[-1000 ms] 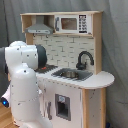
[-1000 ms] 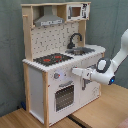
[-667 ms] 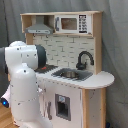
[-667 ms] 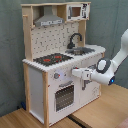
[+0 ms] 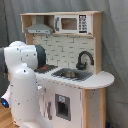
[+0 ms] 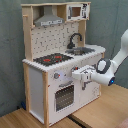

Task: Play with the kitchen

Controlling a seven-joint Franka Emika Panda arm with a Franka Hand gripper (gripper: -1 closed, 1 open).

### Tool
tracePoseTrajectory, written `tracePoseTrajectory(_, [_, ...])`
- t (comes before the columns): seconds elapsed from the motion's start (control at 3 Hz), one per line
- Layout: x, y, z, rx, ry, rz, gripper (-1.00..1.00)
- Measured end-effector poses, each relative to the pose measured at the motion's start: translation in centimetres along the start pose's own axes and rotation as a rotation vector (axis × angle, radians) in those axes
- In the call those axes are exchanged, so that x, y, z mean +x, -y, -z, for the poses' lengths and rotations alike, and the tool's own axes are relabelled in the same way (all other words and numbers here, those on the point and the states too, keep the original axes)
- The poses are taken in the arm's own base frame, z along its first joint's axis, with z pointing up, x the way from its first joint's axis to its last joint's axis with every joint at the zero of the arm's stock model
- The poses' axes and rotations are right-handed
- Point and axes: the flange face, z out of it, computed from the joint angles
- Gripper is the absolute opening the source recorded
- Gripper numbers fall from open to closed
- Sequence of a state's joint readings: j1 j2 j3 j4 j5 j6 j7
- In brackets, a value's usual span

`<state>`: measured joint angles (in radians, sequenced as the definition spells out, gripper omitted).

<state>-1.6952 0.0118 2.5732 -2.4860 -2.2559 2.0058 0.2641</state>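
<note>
The kitchen [image 6: 60, 65] stands on a wooden tabletop against a grey curtain, and the gripper [image 6: 80, 76] is right at its front panel, beside the knobs [image 6: 56, 76]. Whether the claw is wide or narrow cannot be told. Rigid wood, likely heavy; the knobs and oven door [image 6: 64, 96] look the best holds.
</note>
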Motion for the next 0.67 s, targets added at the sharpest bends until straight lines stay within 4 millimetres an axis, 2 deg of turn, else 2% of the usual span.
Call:
tracePoseTrajectory(0.33, [0.15,0.08,-0.01,-0.006,0.017,0.083,-1.0])
tracePoseTrajectory(0.67, [0.17,0.06,0.01,-0.004,0.018,0.081,1.0])
